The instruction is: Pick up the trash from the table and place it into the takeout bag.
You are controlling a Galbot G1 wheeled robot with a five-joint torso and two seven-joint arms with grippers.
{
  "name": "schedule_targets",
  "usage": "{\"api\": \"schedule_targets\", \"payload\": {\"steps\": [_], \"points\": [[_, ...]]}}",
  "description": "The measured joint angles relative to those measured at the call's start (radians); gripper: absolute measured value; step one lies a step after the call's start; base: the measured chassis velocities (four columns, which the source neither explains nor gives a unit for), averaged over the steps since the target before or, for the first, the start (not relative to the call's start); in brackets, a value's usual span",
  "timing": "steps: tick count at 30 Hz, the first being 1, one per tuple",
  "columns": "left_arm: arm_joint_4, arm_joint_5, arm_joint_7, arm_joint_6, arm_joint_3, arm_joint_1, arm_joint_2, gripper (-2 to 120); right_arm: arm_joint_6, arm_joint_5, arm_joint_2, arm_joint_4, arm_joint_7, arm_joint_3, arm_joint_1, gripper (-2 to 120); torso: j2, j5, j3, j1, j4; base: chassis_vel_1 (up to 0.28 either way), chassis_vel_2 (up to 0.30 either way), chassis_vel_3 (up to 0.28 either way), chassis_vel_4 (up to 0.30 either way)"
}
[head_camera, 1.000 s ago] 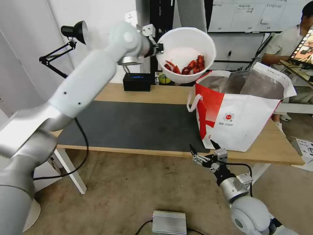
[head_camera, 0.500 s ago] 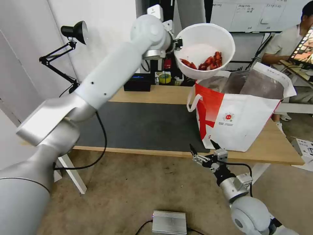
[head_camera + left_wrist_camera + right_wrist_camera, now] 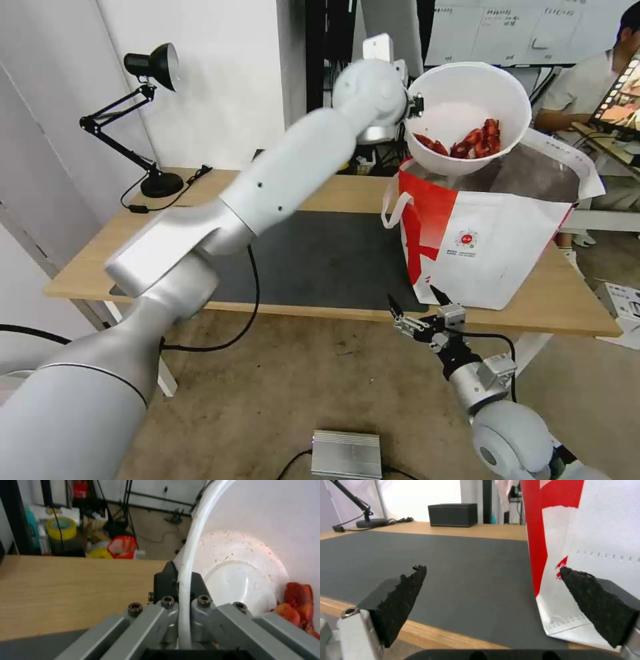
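So the left gripper (image 3: 417,105) was up in the upper right of the head view, pinching the rim of the white bowl (image 3: 469,117) between its pressed-together fingers, with the bowl tilted and hanging over the open mouth of the takeout bag (image 3: 485,232). The red shells (image 3: 475,140) had slid down to the low side of the bowl, so they looked loose and ready to tumble if it tipped further. In the left wrist view you could see the thin rim (image 3: 185,585) clamped edge-on and the inside speckled with bits of sauce, so my guess was a light, slightly flexy plastic bowl, probably a bit greasy too. A rim pinch like that seemed fine for something this light, but I'd bet it could swivel or slip in the grip if swung fast. The bag stood on the right end of the table (image 3: 313,193), partly on the dark mat (image 3: 320,257), and it looked soft-sided with floppy handles, so the top edge could fold in if the bowl bumped it. The right gripper (image 3: 421,305) sat in the lower middle of the frame, just below the table's front edge near the bag's bottom corner, fingers spread wide and holding nothing.
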Motion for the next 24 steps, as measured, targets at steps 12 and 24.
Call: {"api": "schedule_targets", "payload": {"steps": [12, 24], "points": [[-0.126, 0.068, 0.065, -0.063, 0.104, 0.06, 0.09, 0, 0.0, 0.0, 0.0, 0.0, 0.0, 0.0, 0.0, 100, 0.0, -0.0002, 0.0, 0.0, 0.0002, 0.0, 0.0, 0.0, 0.0], [-0.202, 0.048, 0.087, 0.039, 0.131, 0.042, 0.134, 7, 0.0, 0.0, 0.0, 0.0, 0.0, 0.0, 0.0, 100, 0.0, -0.0003, 0.0, 0.0, 0.0001, 0.0, 0.0, 0.0, 0.0]]}}
